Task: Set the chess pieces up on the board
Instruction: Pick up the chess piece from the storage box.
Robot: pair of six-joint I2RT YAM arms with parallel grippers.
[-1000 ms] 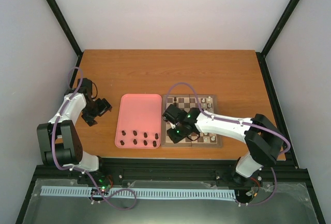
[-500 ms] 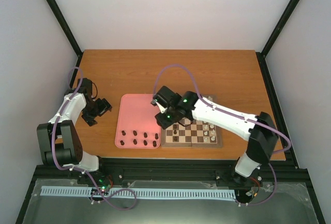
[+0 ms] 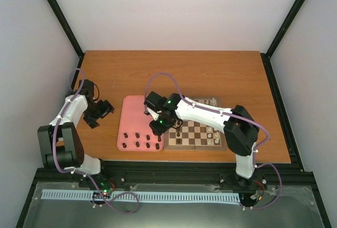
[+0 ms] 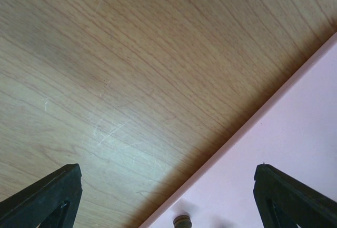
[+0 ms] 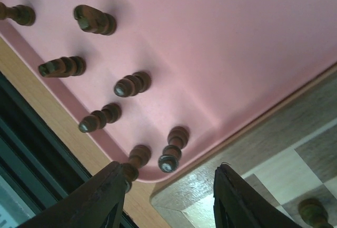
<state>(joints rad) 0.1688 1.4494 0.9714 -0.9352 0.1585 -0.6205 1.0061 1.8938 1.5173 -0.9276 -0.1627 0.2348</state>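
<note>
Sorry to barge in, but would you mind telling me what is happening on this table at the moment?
A two-arm robot is setting up a chess set. The right gripper hovers with open, empty jaws over the near right corner of the pink tray, where several dark chess pieces wait. A few pieces already stand on the board, just to the tray's right. The left gripper hangs with open jaws over the table at the tray's left edge, holding nothing.
</note>
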